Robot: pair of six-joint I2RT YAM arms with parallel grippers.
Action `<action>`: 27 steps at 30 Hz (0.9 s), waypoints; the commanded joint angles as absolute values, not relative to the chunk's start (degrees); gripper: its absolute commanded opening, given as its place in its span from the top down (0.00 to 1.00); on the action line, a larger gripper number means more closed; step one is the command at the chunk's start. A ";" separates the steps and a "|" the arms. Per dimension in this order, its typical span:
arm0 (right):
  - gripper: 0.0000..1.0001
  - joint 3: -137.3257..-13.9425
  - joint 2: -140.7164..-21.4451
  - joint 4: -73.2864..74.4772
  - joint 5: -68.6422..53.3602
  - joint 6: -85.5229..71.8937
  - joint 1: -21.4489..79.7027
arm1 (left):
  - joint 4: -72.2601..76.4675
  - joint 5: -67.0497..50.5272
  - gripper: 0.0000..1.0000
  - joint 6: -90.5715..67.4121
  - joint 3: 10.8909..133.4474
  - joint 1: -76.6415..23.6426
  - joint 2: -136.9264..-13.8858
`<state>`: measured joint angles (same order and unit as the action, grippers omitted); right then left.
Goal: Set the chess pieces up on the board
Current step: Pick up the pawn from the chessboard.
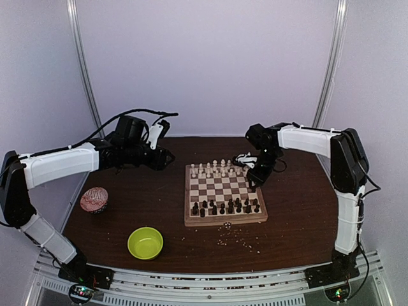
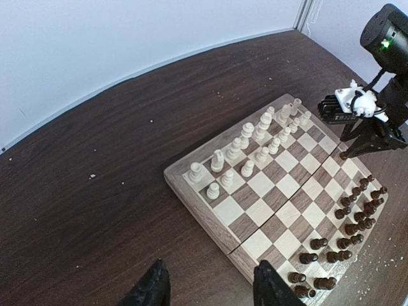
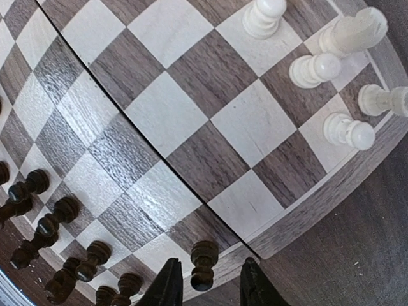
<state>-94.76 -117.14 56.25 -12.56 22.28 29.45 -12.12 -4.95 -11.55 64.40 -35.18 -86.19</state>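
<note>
Two robot arms work over a dark wooden counter [image 1: 127, 191], where the board [image 1: 223, 219] sits at the centre with most of the set already ranked. The left gripper [image 2: 210, 274] hangs off the board's far-left corner, jaws spread wide and empty. The right gripper [image 3: 210, 262] is low over the board's right edge, its jaws parted on either side of a single dark piece [image 3: 204, 273], with a gap showing on both sides, so nothing is clamped. The cream pieces [image 2: 255, 137] fill the two ranks along the board's far side, and the dark pieces [image 2: 347, 223] crowd the two along its near side. The lone dark piece stands apart from them at the right edge, just on the dark side of the board's centre seam. The step in hand appears to be getting this straggler home. The next move likely calls for closing squarely on its slim stem, lifting it clear and carrying it toward the near ranks without brushing its neighbours.
</note>
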 commanded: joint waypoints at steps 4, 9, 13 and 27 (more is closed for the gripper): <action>0.76 -95.80 -119.94 56.98 -11.87 21.72 29.62 | -11.26 -5.50 0.53 -12.06 66.27 -34.75 -86.85; 0.88 -95.77 -119.18 57.43 -12.31 21.62 29.76 | -11.16 -5.63 0.53 -12.05 66.10 -34.78 -86.83; 0.91 -96.94 -118.14 57.81 -13.17 21.99 30.82 | -11.07 -5.63 0.53 -12.08 65.69 -34.79 -86.51; 0.91 -105.56 -122.09 61.15 -17.76 23.91 41.30 | -10.72 -5.38 0.53 -12.22 63.56 -34.76 -84.01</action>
<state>-103.66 -119.70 59.07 -16.10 22.92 39.00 -12.10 -4.99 -11.68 64.38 -35.18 -86.13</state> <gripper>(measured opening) 0.111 0.473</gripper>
